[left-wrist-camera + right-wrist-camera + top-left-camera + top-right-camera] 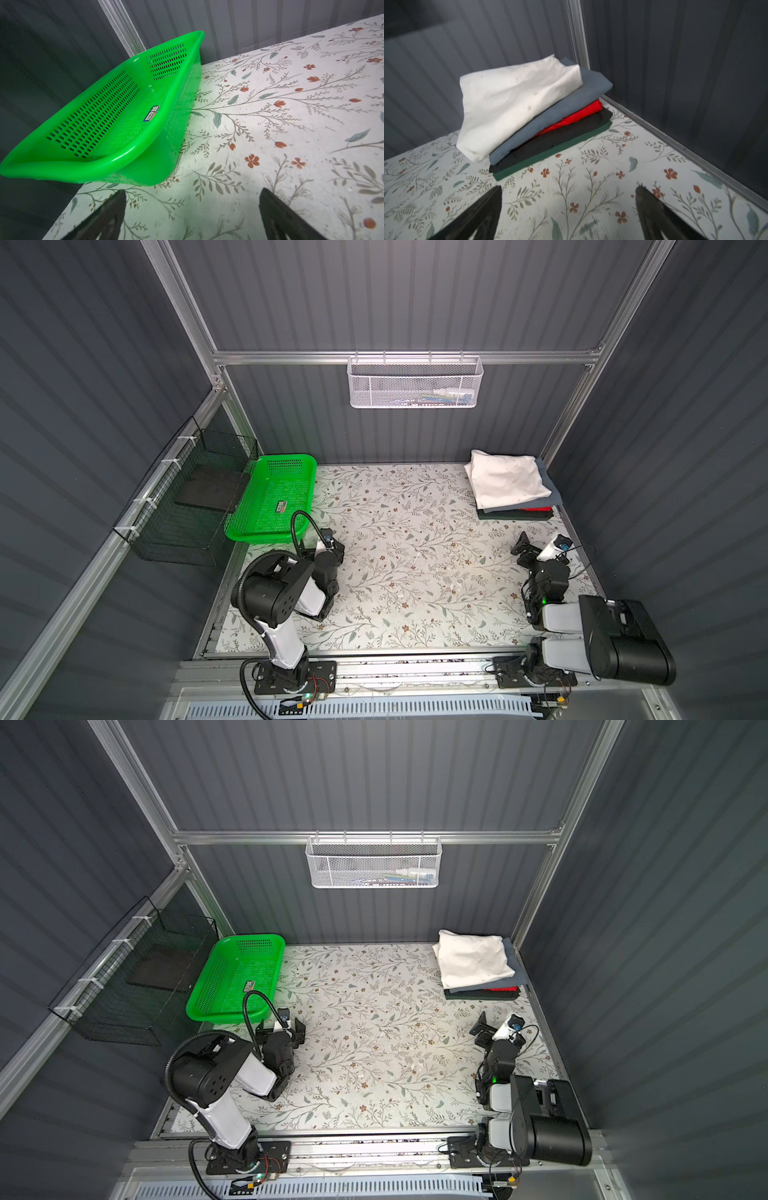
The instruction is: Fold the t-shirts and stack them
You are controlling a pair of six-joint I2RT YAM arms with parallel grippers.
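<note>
Lying folded in one stack [512,486] across the counter [415,572] from the basket [286,457], white tee [517,97] on top, the tees seem done, which likely explains why the left tool [192,193] beside the basket and the right tool [569,188] well apart from it both gape empty
</note>
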